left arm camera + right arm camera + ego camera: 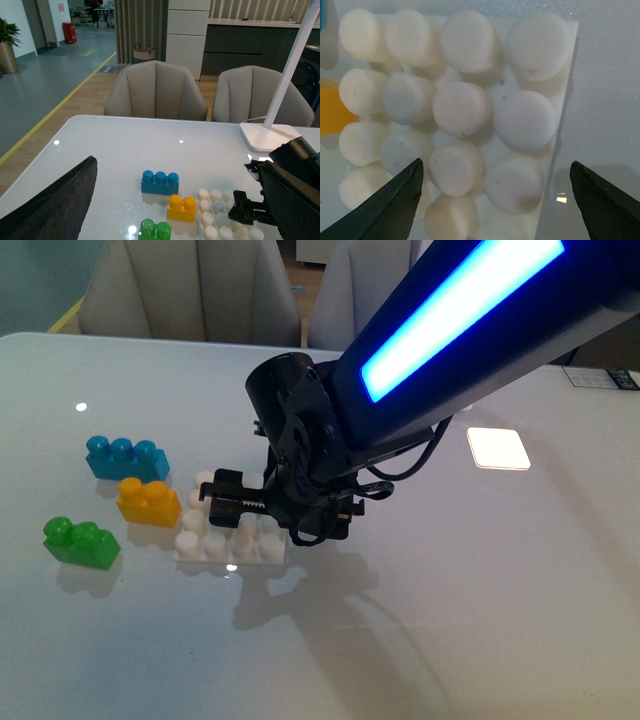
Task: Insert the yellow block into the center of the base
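The yellow block (148, 500) stands on the table, close against the left side of the white studded base (225, 545). My right gripper (285, 506) hovers low over the base, open and holding nothing. Its wrist view looks straight down on the base's studs (460, 107), and the gripper (495, 200) spans part of the plate between dark fingertips (400, 202). A sliver of the yellow block (330, 112) shows at that view's edge. In the left wrist view the yellow block (181, 208) sits beside the base (220, 222). Two dark fingers (55, 205) of my open left gripper show, well apart from both.
A blue three-stud brick (125, 457) lies behind the yellow block, and a green two-stud brick (80, 542) in front of it. A white lamp foot (267, 136) stands at the table's far right. Two beige chairs (156, 90) stand beyond the far edge.
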